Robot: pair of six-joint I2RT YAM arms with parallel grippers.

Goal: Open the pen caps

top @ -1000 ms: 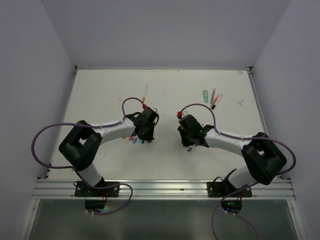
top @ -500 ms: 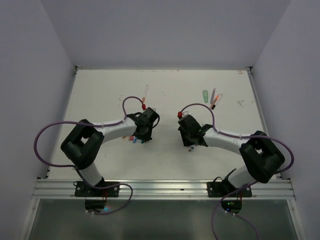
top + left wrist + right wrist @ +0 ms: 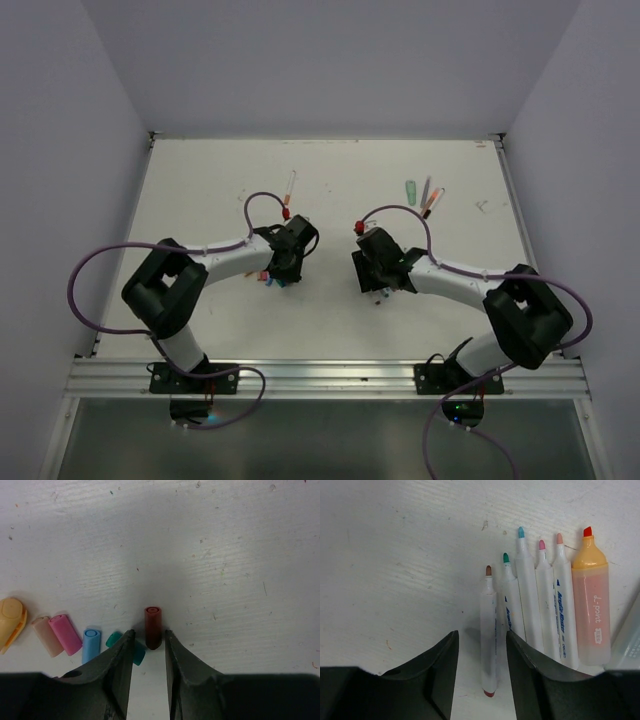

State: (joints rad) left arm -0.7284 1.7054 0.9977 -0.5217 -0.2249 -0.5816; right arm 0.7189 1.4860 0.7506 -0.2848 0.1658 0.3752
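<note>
In the left wrist view a dark red pen cap (image 3: 153, 625) lies on the table, its near end between the tips of my left gripper (image 3: 149, 636). The jaws are open, with a gap on each side of it. Teal (image 3: 114, 639), blue (image 3: 90, 645), pink (image 3: 65, 634), peach (image 3: 45, 636) and orange (image 3: 11, 617) caps lie in a row to its left. My right gripper (image 3: 482, 637) is open around an uncapped brown-tipped pen (image 3: 488, 625) lying on the table. Beside it lie several uncapped white pens (image 3: 530, 600) and an orange highlighter (image 3: 590, 605).
In the top view the left gripper (image 3: 282, 273) and right gripper (image 3: 377, 287) sit low at mid-table. Farther back lie a capped pen (image 3: 291, 186), a pale green highlighter (image 3: 411, 189) and two slim pens (image 3: 430, 200). Walls close off three sides.
The right gripper has stayed in place. The left arm has barely moved.
</note>
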